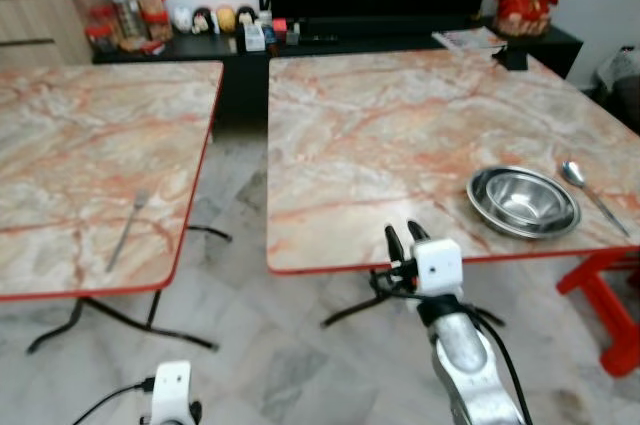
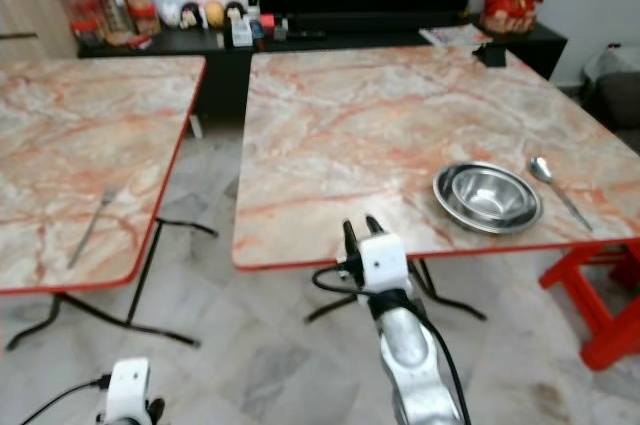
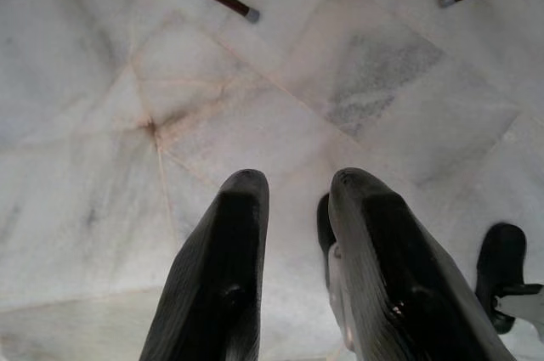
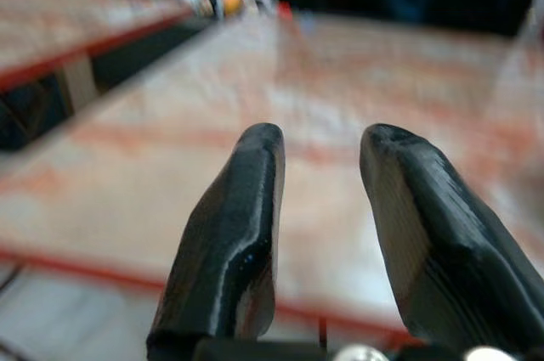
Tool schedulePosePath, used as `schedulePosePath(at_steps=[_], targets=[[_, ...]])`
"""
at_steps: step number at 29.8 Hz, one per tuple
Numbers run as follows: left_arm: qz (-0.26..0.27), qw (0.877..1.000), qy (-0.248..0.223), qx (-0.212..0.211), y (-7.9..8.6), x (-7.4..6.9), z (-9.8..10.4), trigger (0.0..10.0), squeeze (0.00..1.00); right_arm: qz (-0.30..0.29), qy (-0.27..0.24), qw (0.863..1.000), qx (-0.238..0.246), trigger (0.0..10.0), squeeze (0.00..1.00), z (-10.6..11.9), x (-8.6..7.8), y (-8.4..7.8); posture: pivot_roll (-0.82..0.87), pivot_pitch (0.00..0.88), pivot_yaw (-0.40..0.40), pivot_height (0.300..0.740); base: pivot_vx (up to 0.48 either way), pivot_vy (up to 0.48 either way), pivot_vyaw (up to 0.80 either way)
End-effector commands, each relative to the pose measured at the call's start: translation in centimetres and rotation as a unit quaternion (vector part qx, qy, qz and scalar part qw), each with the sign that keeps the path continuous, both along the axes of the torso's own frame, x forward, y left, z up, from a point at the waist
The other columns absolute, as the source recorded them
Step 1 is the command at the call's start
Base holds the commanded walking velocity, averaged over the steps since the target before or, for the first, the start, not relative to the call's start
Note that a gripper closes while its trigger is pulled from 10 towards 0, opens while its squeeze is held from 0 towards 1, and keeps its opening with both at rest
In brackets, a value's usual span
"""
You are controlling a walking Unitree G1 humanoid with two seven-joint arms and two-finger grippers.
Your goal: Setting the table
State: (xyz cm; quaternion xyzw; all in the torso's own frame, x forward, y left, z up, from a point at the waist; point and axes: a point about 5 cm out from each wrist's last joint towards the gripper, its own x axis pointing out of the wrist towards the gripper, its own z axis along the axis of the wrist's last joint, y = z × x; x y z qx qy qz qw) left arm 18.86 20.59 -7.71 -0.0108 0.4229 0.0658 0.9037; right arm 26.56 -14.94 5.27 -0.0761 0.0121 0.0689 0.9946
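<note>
Two marble tables [image 1: 380,135] on pale tiled floor [image 3: 280,115], right gripper [image 4: 319,144] spread, empty, left gripper [image 3: 293,187] apparently likewise

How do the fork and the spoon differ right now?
The fork lies alone on the left table, near its front edge; the spoon lies on the right table, just right of the stacked steel bowls. The fork's tines point away from the robot and its handle slants left; the spoon's bowl end points away and its handle slants right. Both are bare metal, lying flat, untouched by either gripper.
</note>
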Motion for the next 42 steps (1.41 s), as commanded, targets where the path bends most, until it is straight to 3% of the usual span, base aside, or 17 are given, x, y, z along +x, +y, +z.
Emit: schedulePosePath(at_steps=[1, 9, 11, 16, 22, 24, 26, 27, 30, 32, 37, 42], targets=[[0.006, 1.0, -0.004, 0.004, 0.4, 0.2, 0.2, 10.0, 0.0, -0.008, 0.003, 1.0, 0.008, 10.0, 0.0, -0.3, 0.0, -0.2, -0.05, 0.0, 0.02, 0.74, 0.0, 0.285, 0.0], [0.006, 1.0, -0.004, 0.004, 0.4, 0.3, 0.2, 10.0, 0.0, -0.027, 0.036, 0.999, 0.004, 10.0, 0.0, -2.2, -1.0, -1.2, -0.05, 0.0, 0.02, 0.74, 0.0, 0.281, 0.0], [0.007, 1.0, -0.005, 0.004, 0.4, 0.3, 0.2, 10.0, 0.0, -0.048, 0.075, 0.996, 0.003, 10.0, 0.0, -4.1, -2.2, -2.3, -0.05, 0.0, 0.02, 0.74, 0.0, 0.274, 0.0], [0.005, 1.0, -0.004, 0.004, 0.4, 0.3, 0.2, 10.0, 0.0, -0.078, 0.121, 0.99, 0.013, 10.0, 0.0, -6.1, -3.3, -3.4, -0.05, 0.0, 0.02, 0.74, 0.0, 0.277, 0.0], [0.002, 1.0, -0.003, 0.005, 0.4, 0.3, 0.2, 10.0, 0.0, -0.147, 0.217, 0.963, 0.056, 10.0, 0.0, -9.3, -5.5, -5.6, -0.05, 0.0, 0.022, 0.74, 0.0, 0.278, 0.0], [0.002, 1.0, -0.003, 0.005, 0.4, 0.3, 0.2, 10.0, 0.0, -0.153, 0.224, 0.96, 0.064, 10.0, 0.0, -9.5, -5.7, -5.7, -0.05, 0.0, 0.023, 0.74, 0.0, 0.281, 0.0], [-0.001, 1.0, -0.001, 0.006, 0.4, 0.3, 0.2, 10.0, 0.0, -0.184, 0.28, 0.938, 0.093, 10.0, 0.0, -11.1, -7.0, -6.4, -0.06, 0.0, 0.03, 0.74, 0.0, 0.277, 0.0], [-0.001, 1.0, -0.001, 0.006, 0.4, 0.3, 0.2, 10.0, 0.0, -0.184, 0.28, 0.938, 0.093, 10.0, 0.0, -11.1, -7.0, -6.4, -0.06, 0.0, 0.03, 0.74, 0.0, 0.277, 0.0], [-0.011, 1.0, 0.003, 0.007, 0.3, 0.3, 0.2, 10.0, 0.0, -0.177, 0.355, 0.915, 0.075, 10.0, 0.0, -12.8, -8.7, -6.2, -0.06, 0.0, 0.044, 0.74, 0.0, 0.275, 0.0], [-0.014, 1.0, 0.004, 0.008, 0.3, 0.4, 0.2, 10.0, 0.0, -0.183, 0.379, 0.904, 0.069, 10.0, 0.0, -13.3, -9.5, -6.3, -0.06, 0.0, 0.046, 0.74, 0.0, 0.277, 0.0], [-0.016, 1.0, 0.003, 0.01, 0.3, 0.6, 0.3, 10.0, 0.0, -0.193, 0.412, 0.888, 0.058, 10.0, 0.0, -14.0, -10.4, -6.2, -0.05, 0.0, 0.047, 0.74, 0.0, 0.277, 0.0], [-0.018, 1.0, 0.003, 0.011, 0.3, 0.7, 0.3, 10.0, 0.0, -0.171, 0.42, 0.89, 0.047, 10.0, 0.0, -14.0, -10.0, -5.2, -0.05, 0.0, 0.052, 0.74, 0.0, 0.284, 0.48]])
